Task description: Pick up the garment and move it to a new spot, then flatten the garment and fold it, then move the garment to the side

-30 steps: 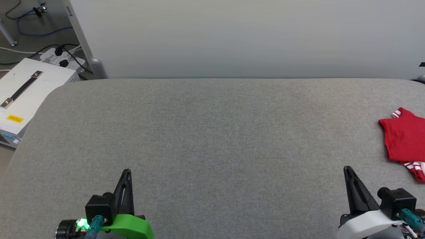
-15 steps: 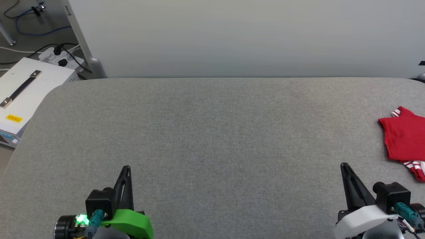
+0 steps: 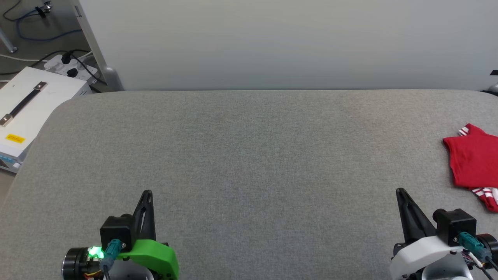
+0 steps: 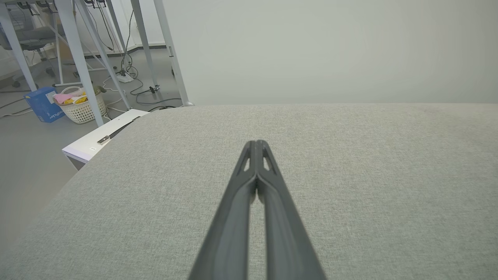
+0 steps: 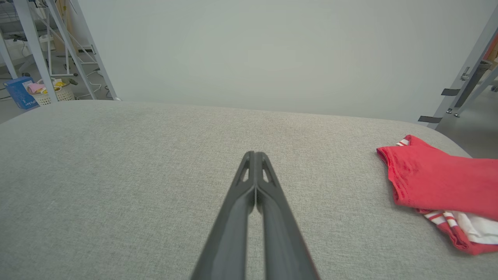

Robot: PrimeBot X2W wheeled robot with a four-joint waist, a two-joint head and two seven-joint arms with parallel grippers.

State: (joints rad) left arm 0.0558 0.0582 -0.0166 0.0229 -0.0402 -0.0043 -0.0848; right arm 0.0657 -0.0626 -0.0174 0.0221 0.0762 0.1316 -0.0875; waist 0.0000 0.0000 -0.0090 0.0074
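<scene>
Both claws are pressed together, pinching nothing: my left gripper sits at the near left of the grey padded table, and my right gripper at the near right. I see the garment lying as a folded red bundle by the table's right end, with striped trim and white cloth showing beneath. It lies beyond the right gripper and touches neither gripper.

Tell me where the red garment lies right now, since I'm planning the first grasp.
In the head view the garment lies at the far right edge of the grey surface. It is ahead and to the right of the right gripper, clear of its fingers.
</scene>
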